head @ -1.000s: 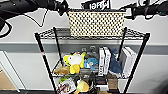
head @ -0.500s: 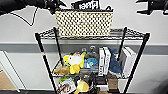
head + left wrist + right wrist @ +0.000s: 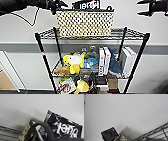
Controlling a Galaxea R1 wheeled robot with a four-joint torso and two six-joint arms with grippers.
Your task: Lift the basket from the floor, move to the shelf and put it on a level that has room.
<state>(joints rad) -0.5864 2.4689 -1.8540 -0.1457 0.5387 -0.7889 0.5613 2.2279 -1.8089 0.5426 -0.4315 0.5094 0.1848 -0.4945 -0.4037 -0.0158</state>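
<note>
The cream woven basket (image 3: 85,23) stands upright on the top level (image 3: 130,33) of the black wire shelf (image 3: 141,52), taking up most of its width. A black "Huel" pouch (image 3: 86,5) sticks out of it. My left gripper (image 3: 58,7) hovers open at the basket's left upper corner, right beside its dark handle (image 3: 42,126). The left wrist view also shows the pouch (image 3: 62,127) and the basket's weave (image 3: 26,130). My right gripper (image 3: 141,7) hangs open, well off to the right of the basket. The floor (image 3: 30,92) is a dark strip under the rack.
A pale wall stands close behind the rack. The lower tiers are crowded: a yellow and white plush toy (image 3: 75,62), upright books and white boxes (image 3: 105,61), and more items below (image 3: 82,86). Tan flooring (image 3: 5,83) lies at the far left.
The left gripper's fingers have spread apart at the basket's left corner. The basket rests on the top tier as before, and the right gripper has held its place.
</note>
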